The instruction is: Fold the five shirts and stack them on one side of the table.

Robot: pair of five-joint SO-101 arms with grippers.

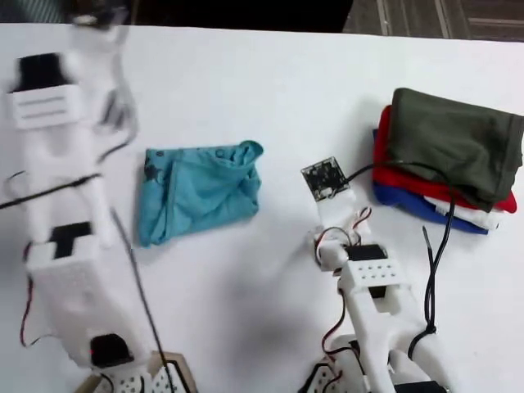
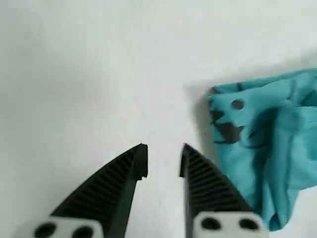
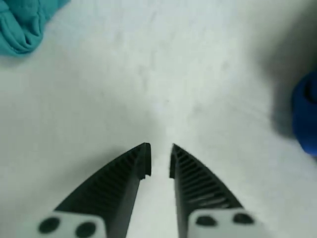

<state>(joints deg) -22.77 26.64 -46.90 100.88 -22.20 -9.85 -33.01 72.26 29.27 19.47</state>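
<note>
A teal shirt (image 1: 201, 192) lies folded left of the table's middle. At the right edge sits a stack with an olive shirt (image 1: 454, 143) on top, then red (image 1: 393, 176), white and blue (image 1: 409, 201) ones. My left gripper (image 2: 163, 158) hangs over bare table beside the teal shirt's (image 2: 267, 148) printed corner, jaws slightly open, holding nothing. My right gripper (image 3: 159, 157) is over bare table between the teal shirt (image 3: 22, 25) and the stack's blue shirt (image 3: 304, 111), jaws a narrow gap apart, holding nothing.
The left arm (image 1: 61, 164) stretches along the table's left side. Near the front, the right arm (image 1: 368, 286) stands just left of the stack, with black cables (image 1: 434, 246) trailing beside it. The white table (image 1: 246, 90) is bare at the back.
</note>
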